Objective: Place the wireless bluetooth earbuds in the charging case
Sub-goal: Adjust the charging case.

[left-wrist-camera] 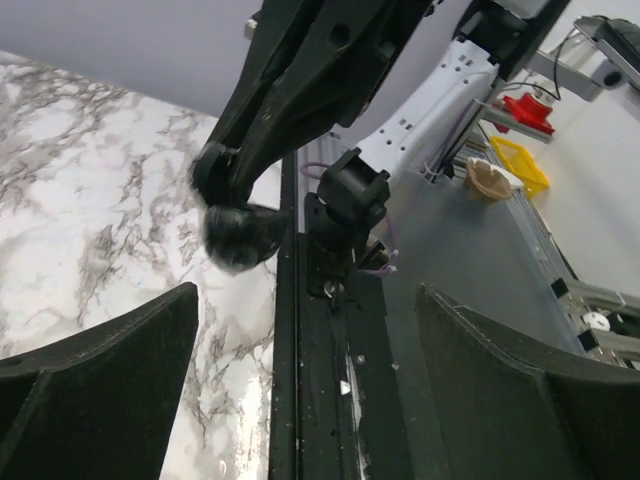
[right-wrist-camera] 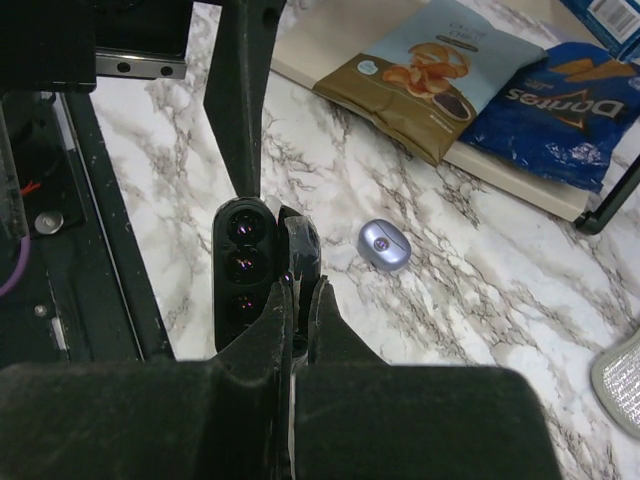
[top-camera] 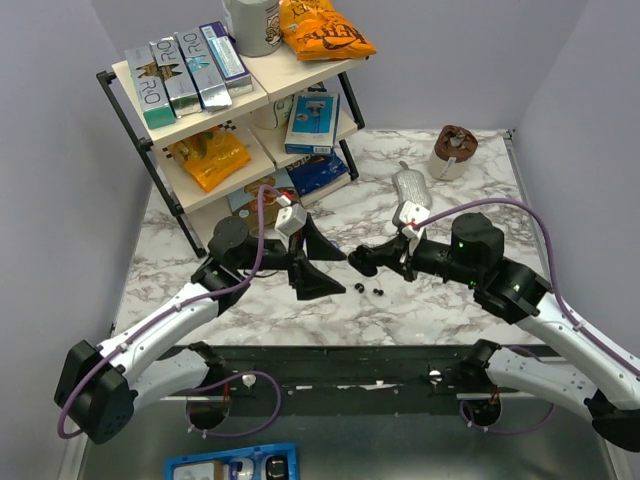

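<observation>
The right end effector (right-wrist-camera: 298,255) has its fingers pressed together, with a black oblong piece pinched between them. It points along the tabletop (top-camera: 420,310) toward the left end effector (top-camera: 340,273), whose fingers stand wide apart and empty. In the right wrist view the black oblong piece (right-wrist-camera: 240,275) with round hollows is held at the closed tips at 9 o'clock. Its long axis runs 12 to 6, parallel to the fingers. I take it for the charging case, though I cannot be sure. A small lilac-grey rounded piece, probably an earbud (right-wrist-camera: 383,245), lies alone on the marble at about 2 o'clock from those tips. It is near them but apart, with bare tabletop all around it. The right arm holds the black piece, and the left arm's upper finger ends just beyond the far end of the black piece. The likely next move is handing the black piece to the left end effector. Room is tighter at 9 o'clock, where the black rail (top-camera: 350,365) at the tabletop's near edge runs close. Past the earbud, the snack bags (right-wrist-camera: 560,110) and shelf (top-camera: 200,120) are well apart.
</observation>
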Controlling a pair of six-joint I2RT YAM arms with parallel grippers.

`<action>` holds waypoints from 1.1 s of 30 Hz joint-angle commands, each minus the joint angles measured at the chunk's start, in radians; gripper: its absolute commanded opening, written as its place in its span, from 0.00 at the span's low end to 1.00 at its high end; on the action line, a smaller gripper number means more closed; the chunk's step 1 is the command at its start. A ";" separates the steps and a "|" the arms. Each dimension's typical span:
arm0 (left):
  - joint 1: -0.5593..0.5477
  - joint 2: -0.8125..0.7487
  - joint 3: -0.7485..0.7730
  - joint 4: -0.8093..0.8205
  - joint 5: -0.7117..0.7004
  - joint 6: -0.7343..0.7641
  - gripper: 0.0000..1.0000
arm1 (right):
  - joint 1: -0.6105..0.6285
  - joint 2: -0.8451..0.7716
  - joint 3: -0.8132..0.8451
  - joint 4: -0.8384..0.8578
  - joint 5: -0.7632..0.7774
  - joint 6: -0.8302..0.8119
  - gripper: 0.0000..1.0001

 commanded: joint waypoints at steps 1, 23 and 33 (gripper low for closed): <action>-0.049 0.044 0.042 0.008 0.053 0.086 0.90 | 0.022 0.012 0.028 0.008 -0.006 -0.033 0.01; -0.083 0.132 0.039 0.030 -0.067 0.128 0.77 | 0.066 0.054 0.039 0.019 -0.029 -0.030 0.01; -0.112 0.149 0.034 0.051 -0.076 0.130 0.63 | 0.069 0.057 0.040 0.025 -0.033 -0.025 0.01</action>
